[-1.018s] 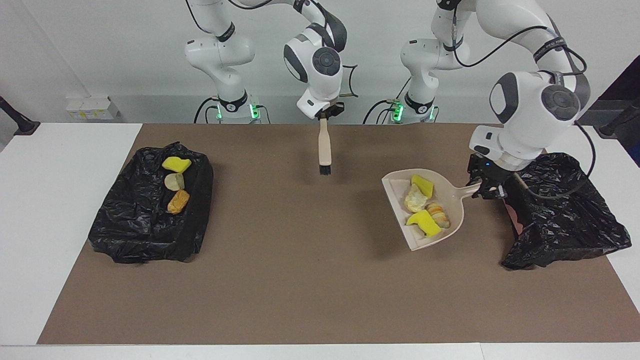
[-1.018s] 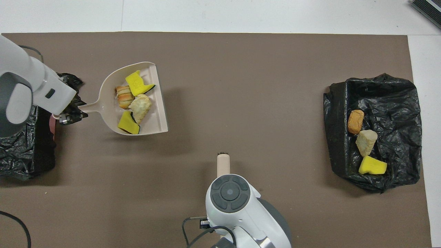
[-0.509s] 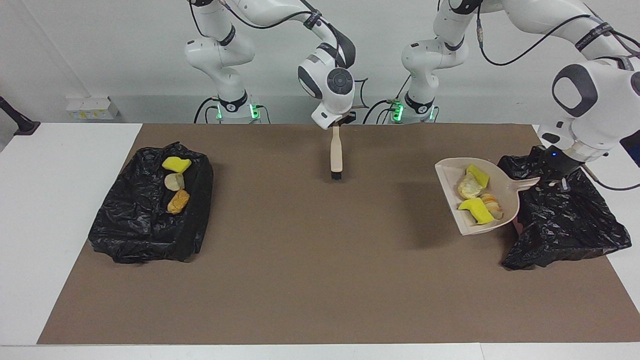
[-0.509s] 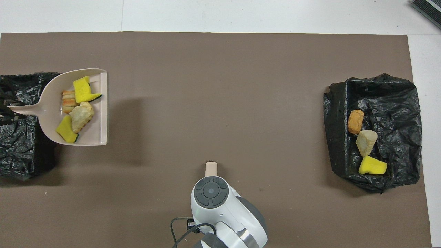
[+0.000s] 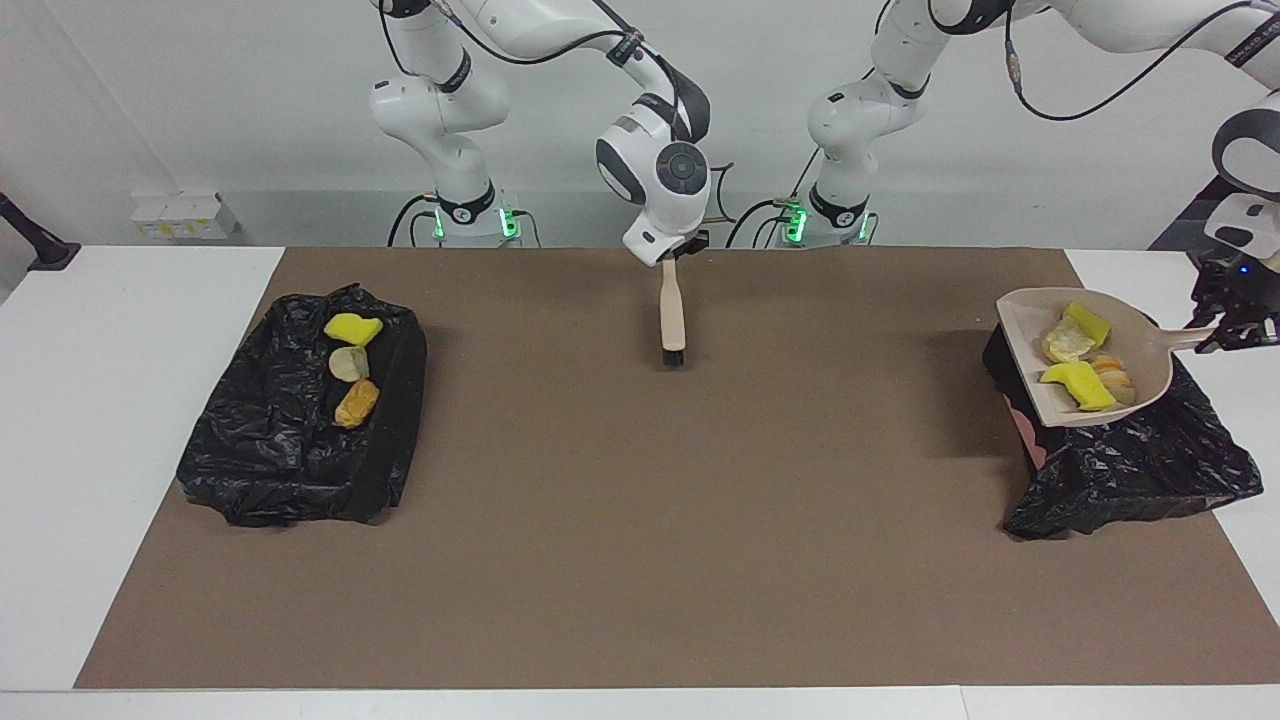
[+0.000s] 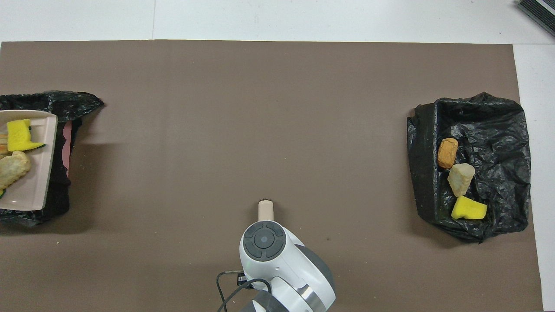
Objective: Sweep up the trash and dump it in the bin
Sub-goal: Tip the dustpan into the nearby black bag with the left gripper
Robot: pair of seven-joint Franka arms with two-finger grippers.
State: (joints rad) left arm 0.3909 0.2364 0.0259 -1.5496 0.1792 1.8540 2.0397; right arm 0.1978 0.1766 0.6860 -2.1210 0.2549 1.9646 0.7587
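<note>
I see my left gripper (image 5: 1232,322) pinching the handle of the beige dustpan (image 5: 1150,350) over the black-lined bin (image 5: 1130,470) at the left arm's end of the desk. The trash (image 5: 1078,358) in the pan is small foam chunks: yellow, cream, and orange-striped. My right gripper (image 5: 672,256), fingers pressed on the brush (image 5: 673,315), hangs over the mat (image 5: 640,520).

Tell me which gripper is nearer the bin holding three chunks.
Right. The right gripper holds the brush mid-table; the left gripper holds the dustpan over the other bin, away from that bin.
</note>
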